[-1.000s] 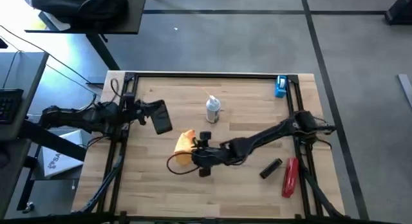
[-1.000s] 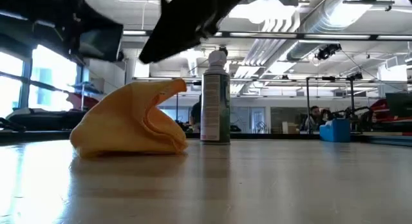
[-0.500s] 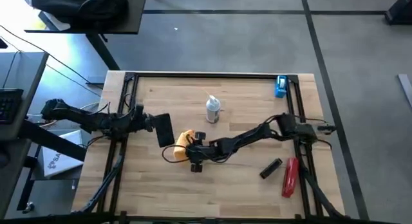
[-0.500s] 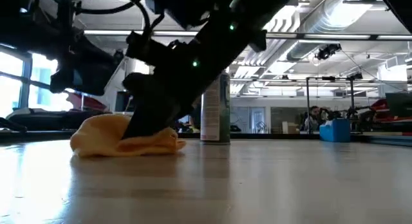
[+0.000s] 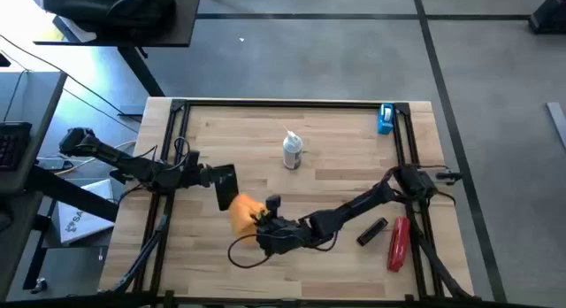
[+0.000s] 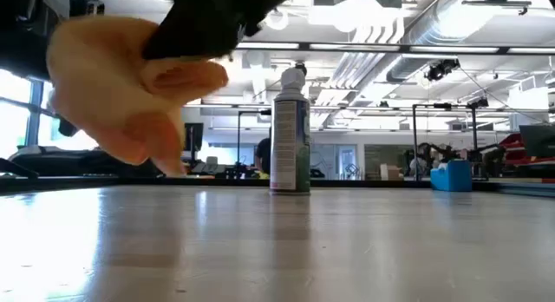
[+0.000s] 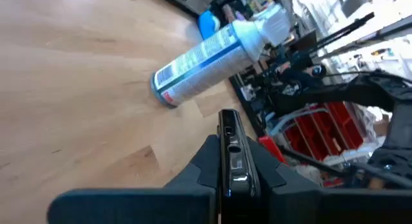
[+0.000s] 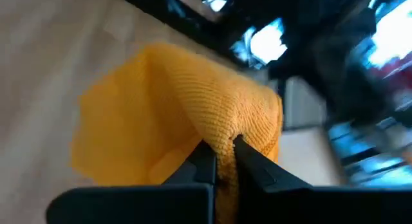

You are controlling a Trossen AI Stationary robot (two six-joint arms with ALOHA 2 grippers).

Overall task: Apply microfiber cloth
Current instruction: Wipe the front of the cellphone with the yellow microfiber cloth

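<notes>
Since half a second ago, the right claw (image 5: 256,221) has lifted the cloth (image 5: 243,211) off the desk (image 5: 336,140), where it had been lying in a heap. From the low camera the cloth (image 6: 130,85) hangs clear of the wood, bunched under the dark fingers. In the right wrist camera the claw (image 8: 222,156) is almost pressed together, pinching a fold of the orange-yellow cloth (image 8: 167,114).

Largest on the desk are the two arms. The right one reaches from the right edge toward the middle of the front half. The left one comes in over the left edge, and its claw (image 5: 212,177) grips a black phone (image 5: 226,186) edge-on between its fingers, just beside the cloth.

A spray can (image 5: 292,150) stands upright near the centre; its label (image 7: 193,63) is blue and white, the writing unreadable. A red tool (image 5: 398,243) and a small black object (image 5: 371,231) lie near the right edge, and a blue object (image 5: 386,119) sits at the back right corner.
</notes>
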